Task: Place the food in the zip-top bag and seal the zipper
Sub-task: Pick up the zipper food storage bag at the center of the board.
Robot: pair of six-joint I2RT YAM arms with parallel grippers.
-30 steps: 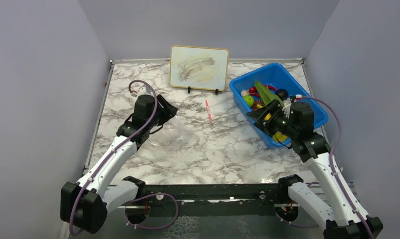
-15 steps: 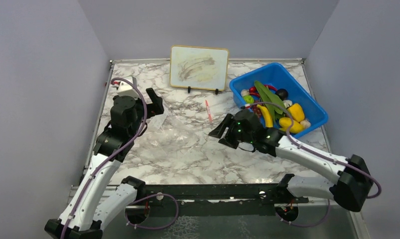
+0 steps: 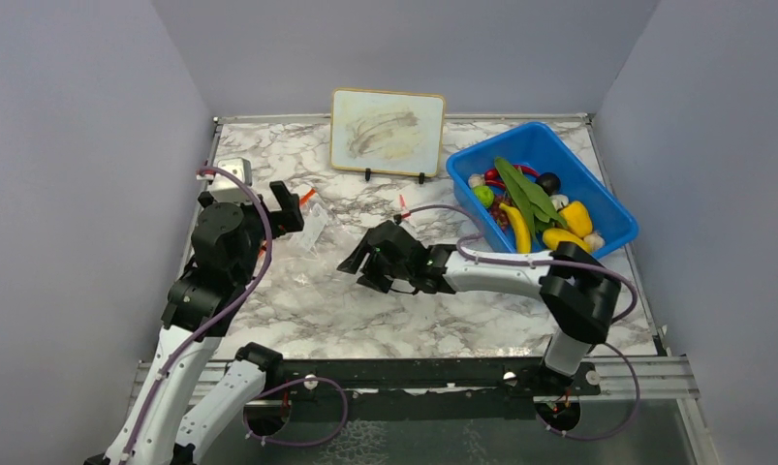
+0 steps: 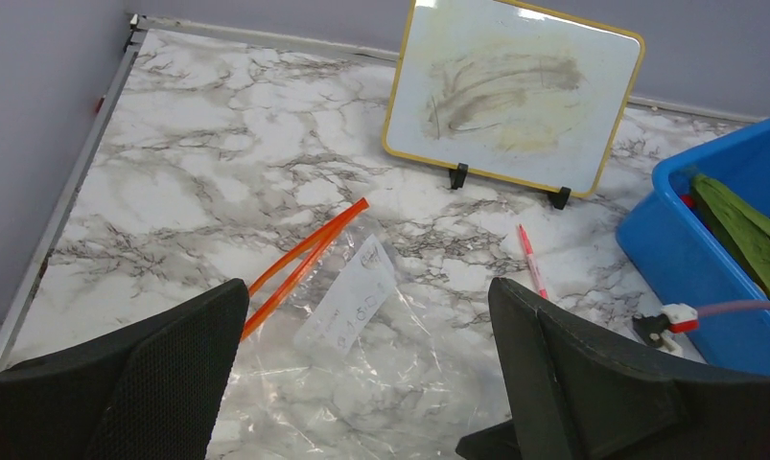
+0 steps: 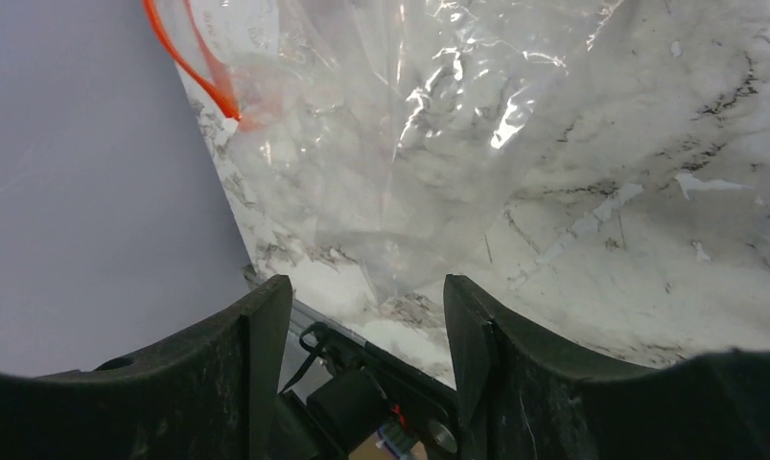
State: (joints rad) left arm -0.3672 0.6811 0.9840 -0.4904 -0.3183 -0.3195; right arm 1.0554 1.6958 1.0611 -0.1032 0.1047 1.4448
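Note:
The clear zip-top bag (image 3: 319,254) lies flat on the marble table, its red-orange zipper (image 3: 307,198) at the far left end. It also shows in the left wrist view (image 4: 400,374) with the zipper (image 4: 304,254) parted, and in the right wrist view (image 5: 409,125). My left gripper (image 3: 286,208) is open and empty, above the bag's zipper end (image 4: 369,316). My right gripper (image 3: 358,267) is open and empty, low by the bag's right edge (image 5: 366,287). The food sits in the blue bin (image 3: 607,208): banana (image 3: 517,229), yellow pepper (image 3: 575,218), green leafy pod (image 3: 520,189), dark round piece (image 3: 548,181).
A small whiteboard (image 3: 388,133) stands at the back middle. A red-and-white pen (image 3: 406,215) lies in front of it. A metal rail (image 3: 196,208) edges the table on the left, close to the left arm.
My right arm has swung left from the blue bin to the table's middle beside the bag. My left arm has drawn back to the left, uncovering the bag.

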